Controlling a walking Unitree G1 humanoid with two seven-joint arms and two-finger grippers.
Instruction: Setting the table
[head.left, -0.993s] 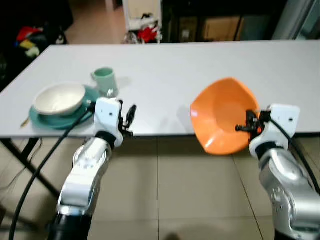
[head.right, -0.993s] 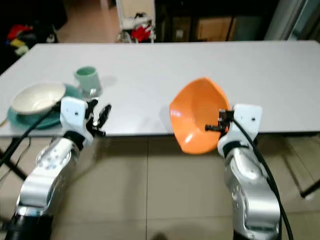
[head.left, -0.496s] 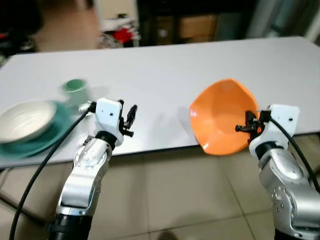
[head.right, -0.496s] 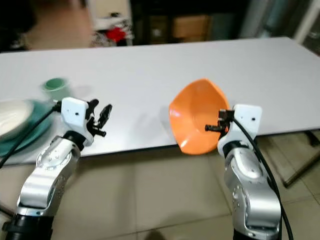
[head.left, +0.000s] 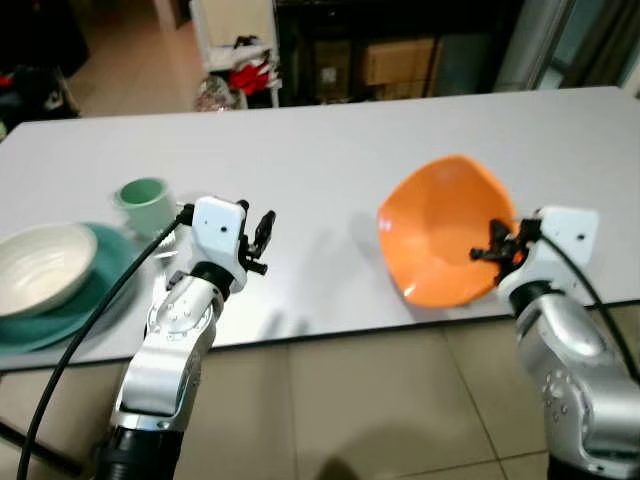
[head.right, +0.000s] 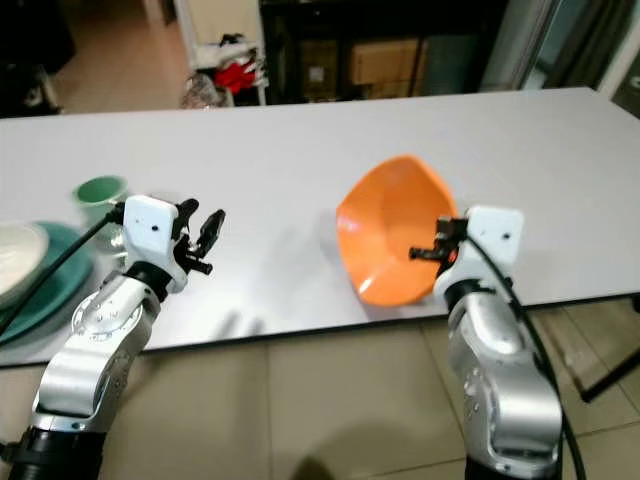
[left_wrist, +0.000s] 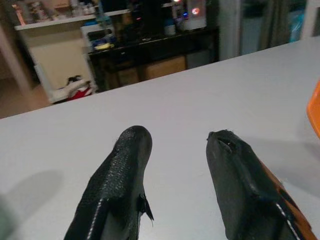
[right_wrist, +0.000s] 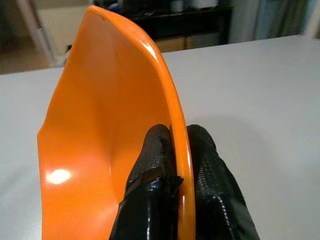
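Observation:
An orange bowl (head.left: 445, 230) hangs tilted on its side above the white table's (head.left: 330, 150) near edge, at the right. My right gripper (head.left: 495, 250) is shut on the bowl's rim; the right wrist view has the rim (right_wrist: 175, 125) pinched between the two black fingers (right_wrist: 210, 165). My left gripper (head.left: 262, 232) is held open over the table's near left part with nothing between its fingers (left_wrist: 125, 170). A white bowl (head.left: 40, 280) sits on a teal plate (head.left: 85, 310) at the far left. Just behind them stands a mint green cup (head.left: 143, 203).
Tiled floor (head.left: 340, 410) lies below the table's near edge. Beyond the far edge stand a dark shelf with cardboard boxes (head.left: 400, 60) and a white cabinet (head.left: 235, 40) with red things at its foot. The table's middle is bare white.
The camera has come closer and shifted, so the table reaches lower in the picture and the orange bowl now hangs over the tabletop. Both arms keep their pose.

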